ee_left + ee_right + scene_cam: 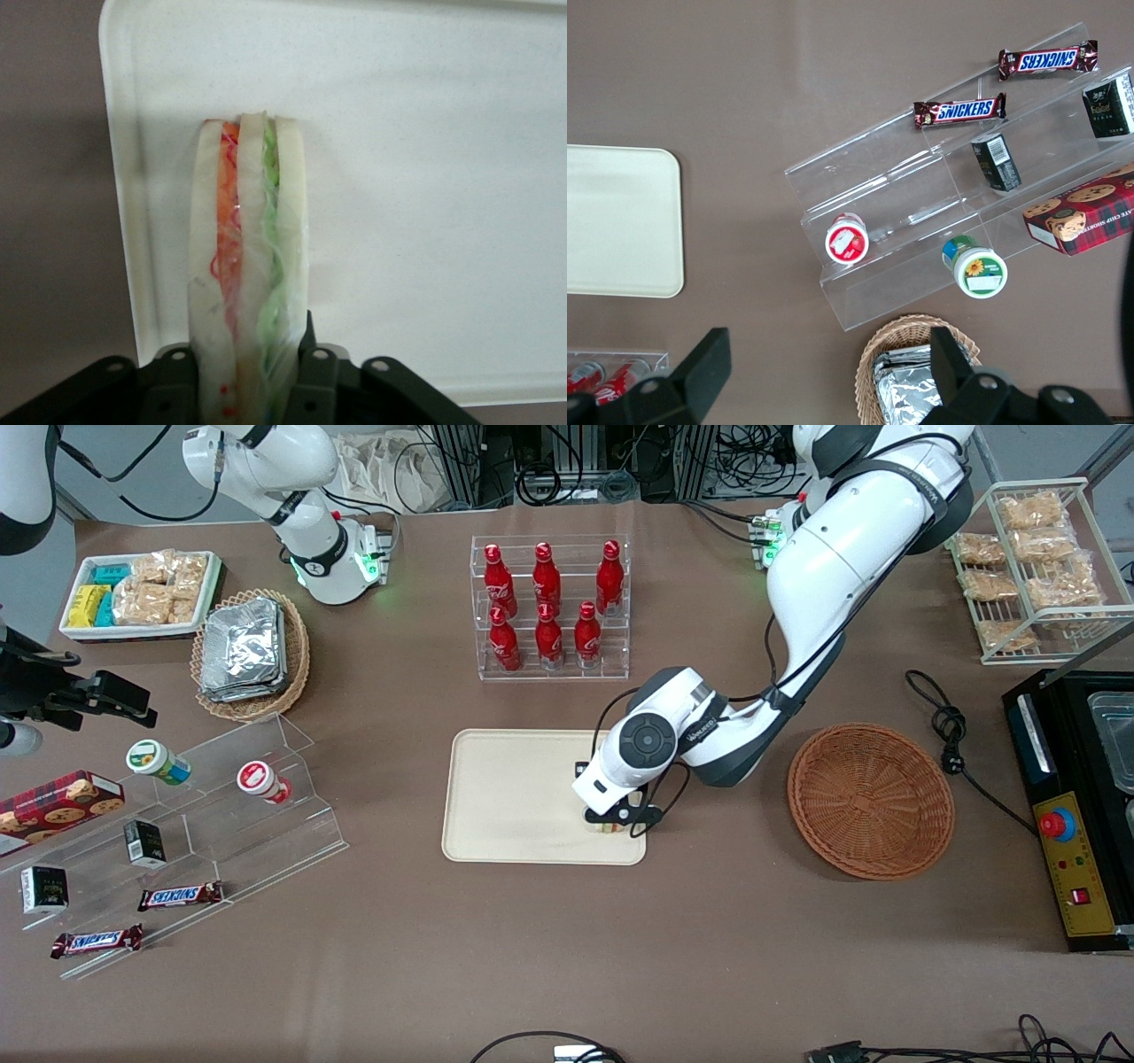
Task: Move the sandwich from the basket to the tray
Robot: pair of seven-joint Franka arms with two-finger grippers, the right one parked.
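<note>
Cream-beige tray (pixel 425 177) already lies under the sandwich (pixel 248 266), pinched in the gripper (pixel 611 821) jaws low over its corner nearest the emptied basket (pixel 871 800); next, spread and lift.

A brown desk (pixel 549 948) carries the cream tray (pixel 505 797) near its middle, with the round basket (pixel 871 802) beside it toward the working arm's end. The tool (pixel 611 824) sits low over the tray, clamped on the sandwich (pixel 248 266). Farther from the front camera stands a clear rack of red bottles (pixel 549 607). Toward the parked arm's end lie a stepped clear stand (pixel 221 815), an oval basket of foil packs (pixel 251 654) and a white bin (pixel 142 595). A wire rack (pixel 1036 567) and a black box (pixel 1076 806) sit at the working arm's end.
</note>
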